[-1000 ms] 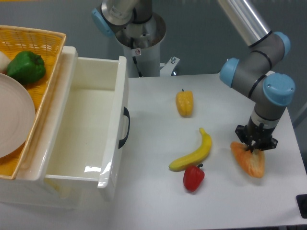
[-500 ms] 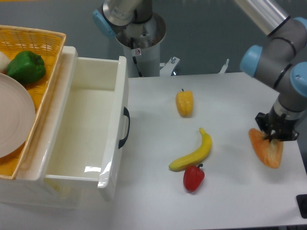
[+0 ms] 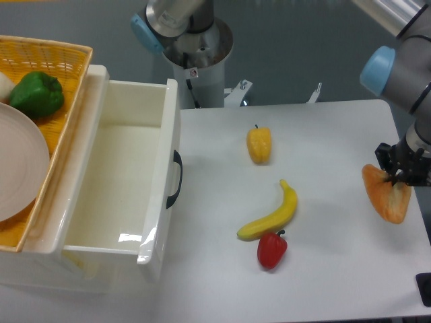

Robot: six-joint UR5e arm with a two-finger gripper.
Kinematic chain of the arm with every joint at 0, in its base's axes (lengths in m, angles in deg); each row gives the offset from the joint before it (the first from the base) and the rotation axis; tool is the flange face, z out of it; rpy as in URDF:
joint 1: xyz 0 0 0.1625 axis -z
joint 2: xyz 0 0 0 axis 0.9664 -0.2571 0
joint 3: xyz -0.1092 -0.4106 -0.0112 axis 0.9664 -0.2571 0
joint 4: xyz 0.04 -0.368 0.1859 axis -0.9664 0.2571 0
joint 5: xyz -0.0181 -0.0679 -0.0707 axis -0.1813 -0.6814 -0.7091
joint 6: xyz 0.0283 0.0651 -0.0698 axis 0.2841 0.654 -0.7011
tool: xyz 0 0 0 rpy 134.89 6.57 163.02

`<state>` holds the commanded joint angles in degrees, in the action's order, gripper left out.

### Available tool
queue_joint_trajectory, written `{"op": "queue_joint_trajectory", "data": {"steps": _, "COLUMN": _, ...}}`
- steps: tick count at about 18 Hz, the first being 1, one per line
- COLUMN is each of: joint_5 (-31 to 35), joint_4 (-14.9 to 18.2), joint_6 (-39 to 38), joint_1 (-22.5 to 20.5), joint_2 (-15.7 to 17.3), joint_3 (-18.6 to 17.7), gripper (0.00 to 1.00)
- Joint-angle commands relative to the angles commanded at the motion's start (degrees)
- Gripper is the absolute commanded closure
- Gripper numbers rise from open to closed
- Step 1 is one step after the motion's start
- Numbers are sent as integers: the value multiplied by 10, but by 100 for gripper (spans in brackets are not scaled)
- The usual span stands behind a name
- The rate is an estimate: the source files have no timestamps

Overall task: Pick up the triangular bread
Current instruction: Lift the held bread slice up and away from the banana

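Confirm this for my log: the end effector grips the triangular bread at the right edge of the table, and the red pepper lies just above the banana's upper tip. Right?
Not quite. In the camera view the red pepper lies just below the banana's lower end; the yellow pepper is the one above. The end effector does grip the triangular bread at the table's right edge.

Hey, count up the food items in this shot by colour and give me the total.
Yellow: 2, the yellow pepper and the banana
Red: 1, the red pepper
Green: 1, the green pepper in the basket
Orange-tan: 1, the triangular bread in the claw
Total: 5
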<state>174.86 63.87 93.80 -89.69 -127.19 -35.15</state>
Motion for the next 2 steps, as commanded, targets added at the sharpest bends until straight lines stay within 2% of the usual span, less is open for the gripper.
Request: {"op": "queue_joint_trajectory", "data": {"steps": 2, "joint_5": -2, "joint_4": 1, "joint_6": 12, "joint_1": -6, "joint_2": 2, "joint_3": -1, "gripper": 98}}
